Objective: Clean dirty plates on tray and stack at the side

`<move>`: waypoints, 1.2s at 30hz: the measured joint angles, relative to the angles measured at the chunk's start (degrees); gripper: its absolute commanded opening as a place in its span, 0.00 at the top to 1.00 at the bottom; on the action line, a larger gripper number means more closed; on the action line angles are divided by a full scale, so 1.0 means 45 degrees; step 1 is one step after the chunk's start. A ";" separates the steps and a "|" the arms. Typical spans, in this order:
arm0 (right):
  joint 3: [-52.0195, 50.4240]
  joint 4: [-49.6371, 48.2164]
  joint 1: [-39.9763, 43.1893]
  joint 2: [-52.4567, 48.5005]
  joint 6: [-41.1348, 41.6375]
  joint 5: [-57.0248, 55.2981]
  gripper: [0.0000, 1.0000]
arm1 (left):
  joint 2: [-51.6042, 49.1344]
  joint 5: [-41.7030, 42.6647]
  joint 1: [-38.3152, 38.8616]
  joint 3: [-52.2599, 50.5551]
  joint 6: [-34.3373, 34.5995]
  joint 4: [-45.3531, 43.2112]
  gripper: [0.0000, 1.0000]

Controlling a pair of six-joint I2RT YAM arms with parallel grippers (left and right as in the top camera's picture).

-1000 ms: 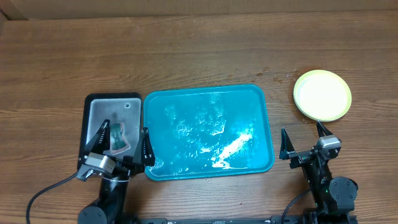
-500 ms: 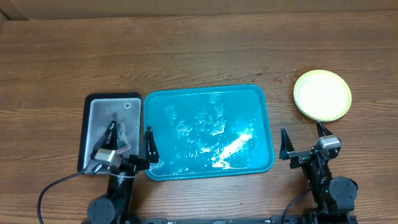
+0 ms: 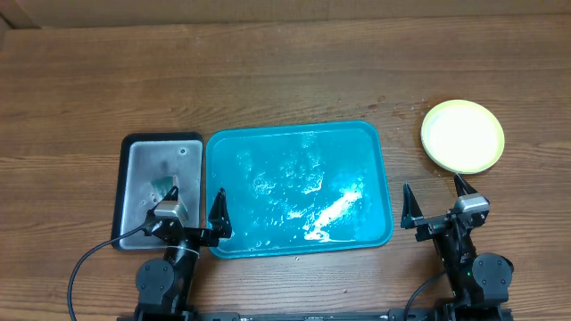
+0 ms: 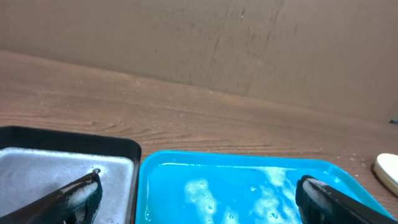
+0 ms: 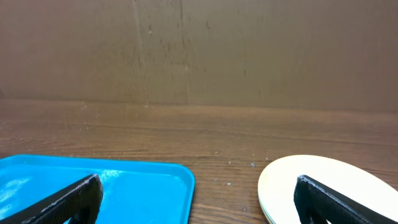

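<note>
Your left gripper (image 3: pixel 194 205) sits at the lower left of the overhead view, its fingers spread wide and holding nothing. One finger is over the small metal tray (image 3: pixel 143 152) and the other over the left edge of the blue tray (image 3: pixel 294 126). The left wrist view shows the same straddle, with the gripper (image 4: pixel 202 199) over the two rims. A greenish scrap (image 3: pixel 164 186) lies in the metal tray, just beside that finger; what it is you cannot tell.

The blue tray lies mid-frame on the wooden table (image 3: pixel 285 71), its floor wet with pale foam patches.

The plates (image 3: pixel 462 135) rest in one pile at the upper right, on the table and apart from the blue tray. The count is not clear.

Your right gripper (image 3: pixel 432 185) is below them, also spread and holding nothing.
</note>
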State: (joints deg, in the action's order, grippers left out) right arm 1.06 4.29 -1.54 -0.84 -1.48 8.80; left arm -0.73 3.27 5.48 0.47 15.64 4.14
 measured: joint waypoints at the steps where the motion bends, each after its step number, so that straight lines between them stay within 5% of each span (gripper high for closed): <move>1: 0.0000 -0.0005 0.0000 0.0000 0.0000 0.0000 0.00 | 0.0000 0.0005 0.0000 0.0000 -0.0092 0.0000 0.01; 36: 0.0000 0.0000 0.0000 0.0000 0.0005 0.0000 0.00 | 0.0000 0.0029 0.0000 0.0000 -0.0282 -0.0005 0.01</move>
State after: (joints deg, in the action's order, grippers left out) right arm 1.06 4.29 -1.54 -0.84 -1.45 8.80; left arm -0.73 3.40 5.48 0.47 14.37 4.12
